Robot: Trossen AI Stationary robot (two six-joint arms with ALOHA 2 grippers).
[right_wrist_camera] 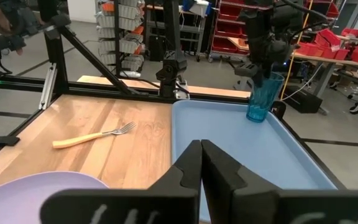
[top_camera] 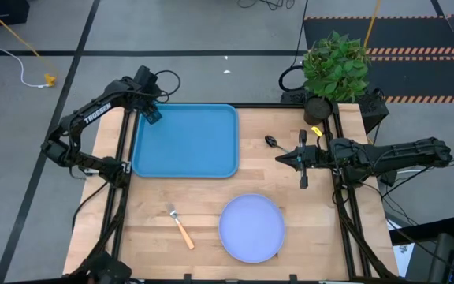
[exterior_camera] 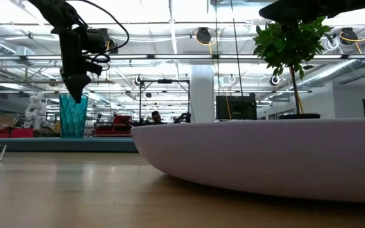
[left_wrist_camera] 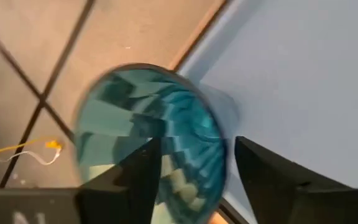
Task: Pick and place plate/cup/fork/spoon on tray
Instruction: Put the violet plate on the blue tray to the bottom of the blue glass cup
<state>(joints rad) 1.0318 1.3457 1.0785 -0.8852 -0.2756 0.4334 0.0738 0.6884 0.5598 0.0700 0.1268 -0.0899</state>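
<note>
The teal cup point(left_wrist_camera: 135, 118) stands upright on the blue tray point(top_camera: 187, 146), in the tray's far left corner point(right_wrist_camera: 261, 102). My left gripper point(left_wrist_camera: 194, 146) is open above it, pointing steeply down. One finger is inside the cup's mouth and the other outside its wall. The lavender plate point(top_camera: 251, 229) and the orange-handled fork point(top_camera: 180, 226) lie on the wood near the front edge. The spoon point(top_camera: 272, 142) lies right of the tray. My right gripper point(top_camera: 278, 159) hovers shut and level just beside the spoon.
A potted plant point(top_camera: 335, 67) stands at the table's far right corner. Bare wood lies between the tray and the plate. The black frame rails point(top_camera: 124, 142) run along the table's left and right sides.
</note>
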